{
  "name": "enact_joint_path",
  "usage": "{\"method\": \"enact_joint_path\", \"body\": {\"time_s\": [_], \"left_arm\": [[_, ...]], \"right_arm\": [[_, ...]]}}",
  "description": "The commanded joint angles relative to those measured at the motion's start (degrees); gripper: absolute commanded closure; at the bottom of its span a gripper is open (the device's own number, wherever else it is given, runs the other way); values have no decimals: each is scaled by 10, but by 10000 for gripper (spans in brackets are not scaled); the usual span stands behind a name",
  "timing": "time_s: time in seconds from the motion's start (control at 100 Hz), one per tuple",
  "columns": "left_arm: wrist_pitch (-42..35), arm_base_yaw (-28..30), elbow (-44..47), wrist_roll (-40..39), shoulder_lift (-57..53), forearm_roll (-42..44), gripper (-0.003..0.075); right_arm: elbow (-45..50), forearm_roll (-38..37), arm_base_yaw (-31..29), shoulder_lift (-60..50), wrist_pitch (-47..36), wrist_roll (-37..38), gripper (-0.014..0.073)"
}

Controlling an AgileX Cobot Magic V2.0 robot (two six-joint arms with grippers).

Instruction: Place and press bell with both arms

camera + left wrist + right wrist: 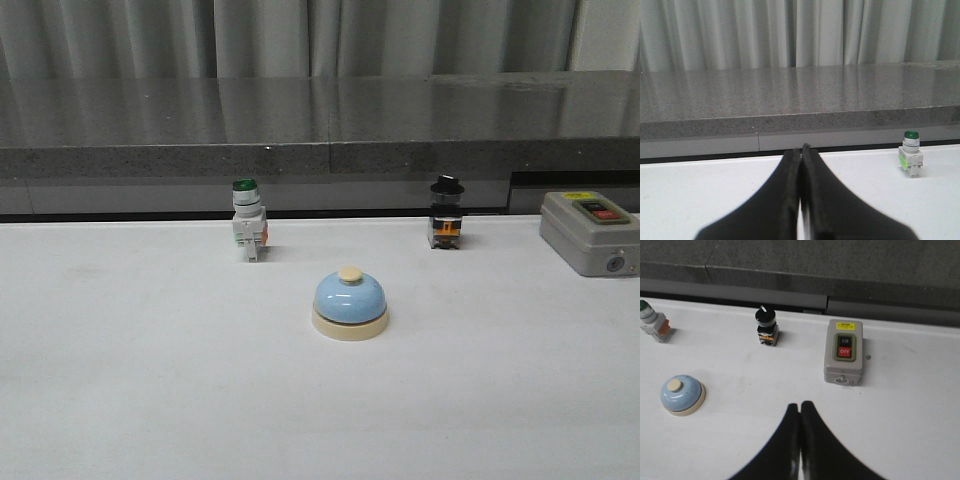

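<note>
The light-blue bell [350,303] with cream base and cream top button stands upright on the white table [150,380], near the middle. It also shows in the right wrist view [682,394], well away from my right gripper [800,405], which is shut and empty above the table. My left gripper [801,150] is shut and empty; the bell is out of its view. Neither arm shows in the front view.
A green-capped white push-button switch [247,218] stands at the back left, also in the left wrist view [911,153]. A black-knobbed switch [446,212] stands at the back right. A grey box with a red button [592,231] sits at the far right. A grey stone ledge [300,120] runs behind the table.
</note>
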Motion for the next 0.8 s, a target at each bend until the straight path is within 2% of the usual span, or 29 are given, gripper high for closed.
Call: {"method": "enact_joint_path", "body": {"time_s": [0.0,0.33,0.79], "left_arm": [[-50,0,24,-6,-17,-4,741],[-50,0,24,-6,-17,-4,741],[-50,0,24,-6,-17,-4,741]], "right_arm": [[22,-2,-4,-65,-61,-3,654],[97,-2,-4,-236,-70,-3,654],[100,-2,-4,-247,-70,-3,654]]}}
